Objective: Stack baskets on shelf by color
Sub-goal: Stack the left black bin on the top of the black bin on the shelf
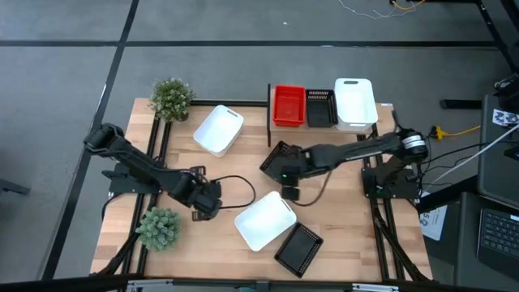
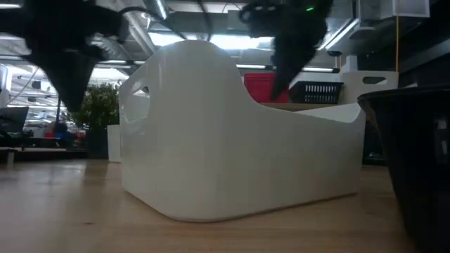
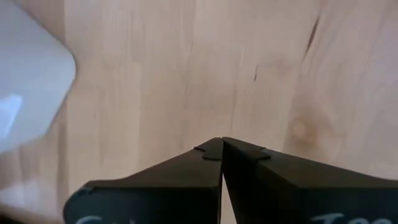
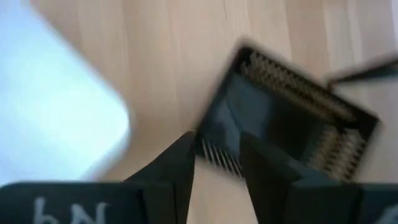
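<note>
On the shelf [image 1: 381, 107] a red basket [image 1: 288, 105], a black basket [image 1: 320, 108] and a white basket [image 1: 354, 103] stand side by side. On the tabletop lie a white basket [image 1: 219, 130], a second white basket [image 1: 265, 221] and a black basket [image 1: 298, 247]. Another black basket [image 1: 276, 154] sits cornerwise below the shelf's left post. My right gripper [image 1: 285, 180] is at that basket, part open above it. My left gripper [image 1: 209, 203] is shut over bare wood, left of the near white basket [image 3: 25, 81]. My right gripper [image 4: 217, 146] is over the black basket's near mesh wall [image 4: 217, 158]. Both fingers are above the basket. The fingers come slanting down from the table's right. The basket is on the table.
Two small green plants stand at the left, one at the far corner [image 1: 171, 99] and one near the front [image 1: 159, 227]. A black cable loops across the wood [image 1: 243, 191]. In the low view the near white basket [image 2: 232, 154] fills the middle and a black basket [image 2: 422, 154] the right.
</note>
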